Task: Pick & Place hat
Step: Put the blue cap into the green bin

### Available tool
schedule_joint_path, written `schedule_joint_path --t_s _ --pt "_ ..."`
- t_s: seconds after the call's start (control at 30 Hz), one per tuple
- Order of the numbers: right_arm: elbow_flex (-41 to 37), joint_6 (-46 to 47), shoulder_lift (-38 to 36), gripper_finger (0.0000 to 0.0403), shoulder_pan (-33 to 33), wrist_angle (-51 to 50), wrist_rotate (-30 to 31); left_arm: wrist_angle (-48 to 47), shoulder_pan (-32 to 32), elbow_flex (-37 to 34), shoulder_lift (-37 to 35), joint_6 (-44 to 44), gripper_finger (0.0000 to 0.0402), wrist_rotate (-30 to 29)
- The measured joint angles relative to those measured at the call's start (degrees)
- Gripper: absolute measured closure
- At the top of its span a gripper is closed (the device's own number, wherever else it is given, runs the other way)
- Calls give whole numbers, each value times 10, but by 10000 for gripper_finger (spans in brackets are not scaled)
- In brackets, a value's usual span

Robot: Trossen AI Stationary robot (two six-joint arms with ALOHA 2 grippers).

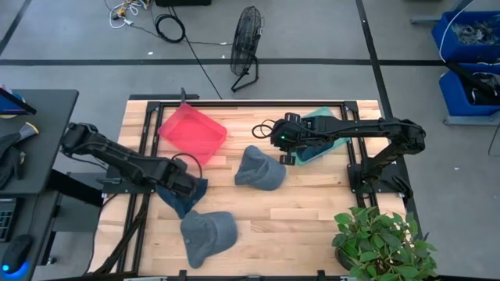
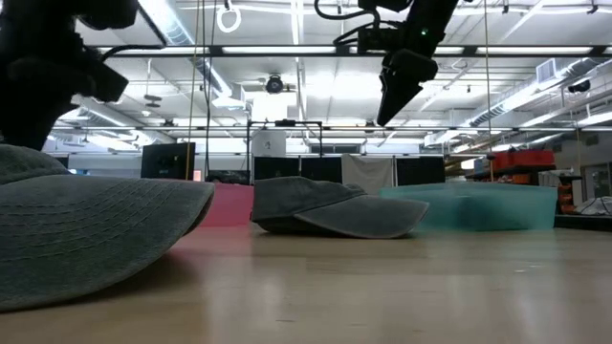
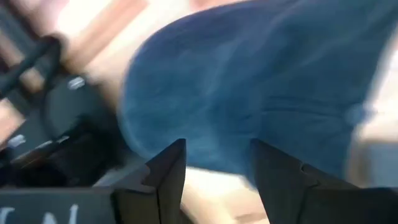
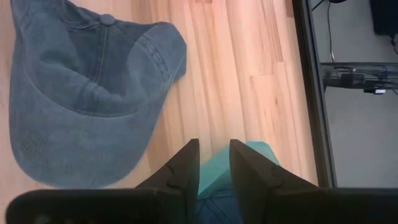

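Observation:
Three denim hats lie on the wooden table. A dark blue hat (image 1: 186, 203) (image 3: 249, 81) is under my left gripper (image 1: 181, 186) (image 3: 217, 168), whose fingers stand open at its edge. A grey-blue hat (image 1: 208, 234) (image 2: 86, 225) rests on its brim near the table's near edge. A third hat (image 1: 260, 168) (image 2: 335, 210) (image 4: 87, 93) lies at the table's middle. My right gripper (image 1: 283, 145) (image 2: 400, 91) (image 4: 214, 162) hangs in the air, pointing down over the near-left corner of the teal bin (image 1: 324, 129) (image 4: 236, 165), its fingers a narrow gap apart and holding nothing. My left gripper comes at the dark blue hat from above. Its open fingers (image 3: 168, 174) stand at the hat's edge (image 3: 217, 152). I cannot tell whether they touch the cloth.
A red bin (image 1: 193, 130) (image 2: 225, 205) sits at the far left of the table. A potted plant (image 1: 383, 242) stands at the near right corner. The table's black frame (image 1: 250, 102) runs along its edges. Bare wood shows between the hats and the plant.

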Motion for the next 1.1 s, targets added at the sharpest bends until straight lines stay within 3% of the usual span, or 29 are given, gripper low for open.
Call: schedule_joint_path --t_s 0.27,0.57,0.8,0.93,1.1 --pt "0 0 0 310 0 12 0 68 -38 0 1 -33 220 -20" --pt "0 -4 0 291 0 28 0 34 -52 -9 1 -94 220 -21" --pt "0 -7 0 246 0 32 0 120 -52 -73 1 -13 224 0" --pt "0 2 0 228 0 52 0 108 -52 -76 -1 35 254 -24" --pt "0 -4 0 222 0 85 0 105 -42 -72 -1 80 340 -33"
